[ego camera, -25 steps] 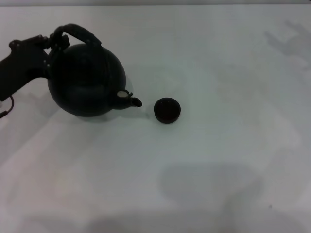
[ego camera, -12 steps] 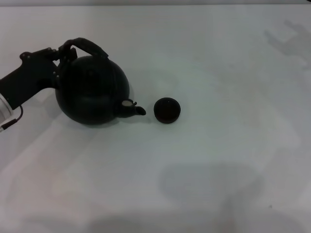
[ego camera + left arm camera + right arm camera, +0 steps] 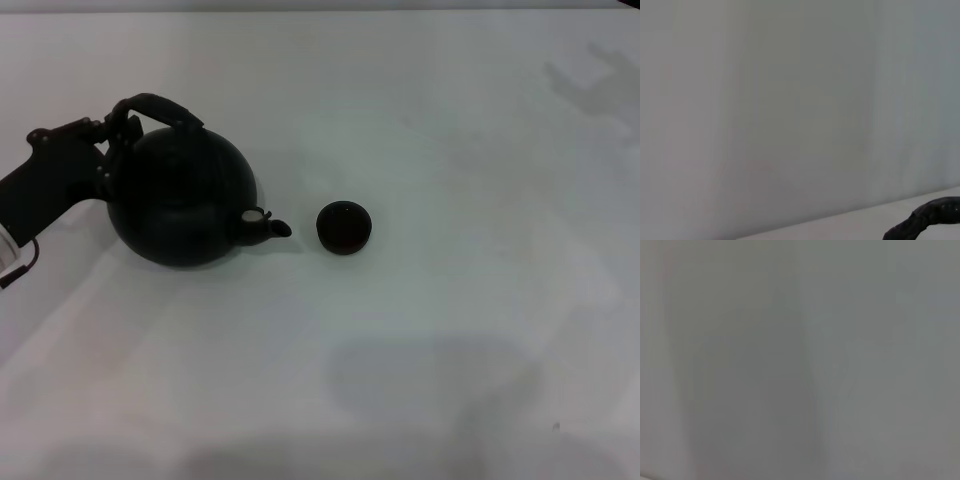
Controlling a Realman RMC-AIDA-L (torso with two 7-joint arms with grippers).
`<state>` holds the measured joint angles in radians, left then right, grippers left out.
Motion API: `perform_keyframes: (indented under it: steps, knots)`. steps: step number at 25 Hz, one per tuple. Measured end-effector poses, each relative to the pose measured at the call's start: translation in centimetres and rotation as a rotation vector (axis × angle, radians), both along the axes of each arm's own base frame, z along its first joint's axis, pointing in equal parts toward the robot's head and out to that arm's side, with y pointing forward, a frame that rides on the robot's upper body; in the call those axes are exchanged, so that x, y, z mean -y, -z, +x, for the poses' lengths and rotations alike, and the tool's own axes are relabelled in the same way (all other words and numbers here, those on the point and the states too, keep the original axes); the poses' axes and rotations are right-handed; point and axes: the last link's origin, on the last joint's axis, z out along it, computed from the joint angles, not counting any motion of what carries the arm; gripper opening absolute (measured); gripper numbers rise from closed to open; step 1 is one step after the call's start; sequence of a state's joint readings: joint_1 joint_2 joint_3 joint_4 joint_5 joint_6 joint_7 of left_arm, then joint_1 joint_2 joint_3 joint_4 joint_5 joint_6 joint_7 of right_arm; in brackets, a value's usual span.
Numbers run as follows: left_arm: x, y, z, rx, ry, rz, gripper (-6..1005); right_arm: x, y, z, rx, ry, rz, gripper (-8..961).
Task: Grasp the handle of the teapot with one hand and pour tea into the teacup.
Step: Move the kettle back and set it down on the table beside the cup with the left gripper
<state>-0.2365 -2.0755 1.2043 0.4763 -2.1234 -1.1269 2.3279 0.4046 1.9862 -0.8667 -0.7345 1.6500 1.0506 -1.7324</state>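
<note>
**Left gripper at the teapot handle, teacup standing apart from the spout**

In the head view, the left gripper enters from the left edge of the frame at mid-height and reaches the near end of the handle. Its dark body merges with the pot at that point, but the fingers are clenched on the handle.

The teapot sits in the left-centre of the frame on the white table. It is upright, with the handle leaning toward the upper left and the spout pointing right and slightly down. The pale mark at the spout's base faces the camera.

The teacup stands upright near the centre of the frame, just right of the spout tip, with a clear gap of bare table between them. Spout tip and cup lie at about the same height in the frame.

The left wrist view shows only a pale surface and, in its lower right corner, a dark curved piece that cannot be identified with certainty.

The right gripper does not appear in any view; the right wrist view shows a plain grey field.
</note>
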Motion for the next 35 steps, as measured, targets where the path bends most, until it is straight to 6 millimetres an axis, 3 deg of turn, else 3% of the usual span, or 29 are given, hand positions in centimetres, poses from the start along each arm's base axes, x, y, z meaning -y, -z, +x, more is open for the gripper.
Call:
perform_keyframes:
  steps: [10, 16, 32, 35]
  knots:
    - [0.2, 0.2, -0.3, -0.007, -0.013, -0.003, 114, 0.0, 0.1, 0.0, -0.003, 0.0, 0.0, 844]
    - [0.2, 0.2, -0.4, -0.011, -0.014, -0.001, 233, 0.0, 0.1, -0.1, -0.005, 0.001, -0.001, 844]
    - [0.8, -0.1, -0.7, -0.037, 0.009, 0.046, 384, 0.0, 0.1, 0.0, -0.004, 0.003, 0.001, 844]
    - [1.2, -0.3, -0.5, -0.037, 0.042, 0.06, 518, 0.0, 0.1, 0.0, -0.004, 0.004, 0.001, 844]
